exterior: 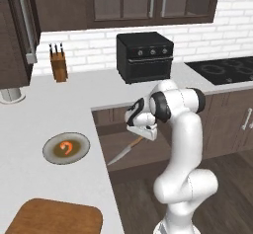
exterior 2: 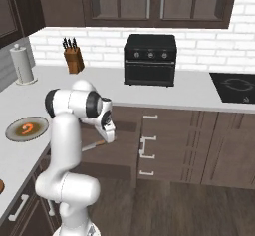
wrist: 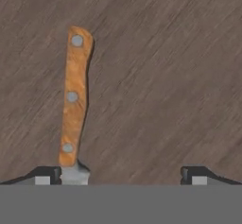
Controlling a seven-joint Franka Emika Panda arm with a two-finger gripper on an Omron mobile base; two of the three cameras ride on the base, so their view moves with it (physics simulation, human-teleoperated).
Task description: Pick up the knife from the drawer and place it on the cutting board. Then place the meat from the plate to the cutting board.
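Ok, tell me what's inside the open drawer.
The knife lies flat on the drawer floor, blade towards the left counter's front edge, wooden handle under the open hand. The arm covers the drawer's right part in the left base view, but the right base view shows it empty.

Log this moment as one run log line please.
phase: reaching knife | gripper: open, above drawer | meat: on plate | cutting board: bare

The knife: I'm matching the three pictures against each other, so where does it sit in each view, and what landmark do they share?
Left base view: the knife lies in the open drawer, centre, blade toward the counter.
Right base view: the whole knife shows below the gripper, left of centre.
Hand view: handle upright, left of centre.
Shared landmark: the drawer's dark wood floor under it.
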